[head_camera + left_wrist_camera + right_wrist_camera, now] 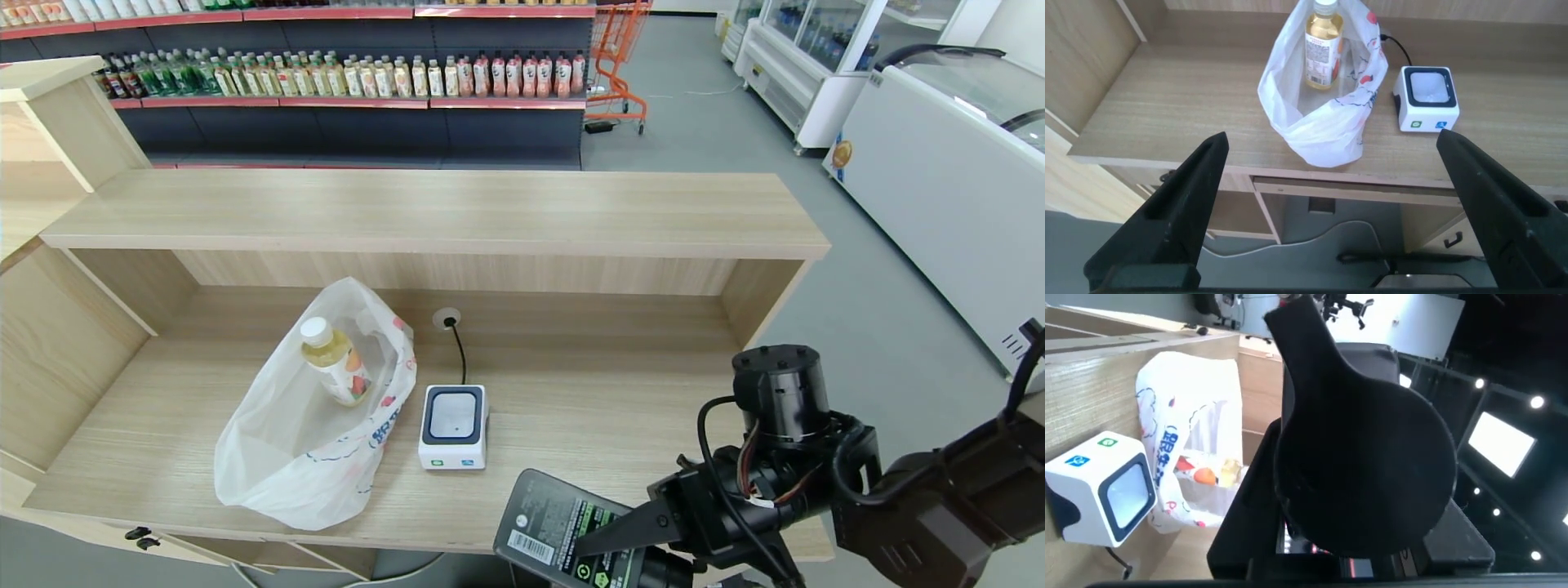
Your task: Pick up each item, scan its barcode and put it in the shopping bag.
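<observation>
A white plastic shopping bag [306, 445] lies open on the wooden counter [588, 392], left of the white barcode scanner [453, 426]. A bottle of yellow drink [333, 362] with a white cap stands tilted inside the bag. My right gripper [633, 531] is shut on a black packet [555, 523] with a barcode label, held at the counter's front edge, right of and nearer than the scanner. The packet [1364, 449] looms dark, with the scanner [1102, 494] and bag [1192, 441] beyond it. My left gripper [1331, 220] is open and holds nothing, in front of the counter, facing the bag [1323, 106], bottle [1323, 45] and scanner [1427, 98].
A raised wooden shelf [441, 212] runs along the counter's back, with side walls at left and right. The scanner's black cable [460, 351] runs to a hole in the counter. Shelves of bottles [343, 77] stand behind and freezers [939, 163] at the right.
</observation>
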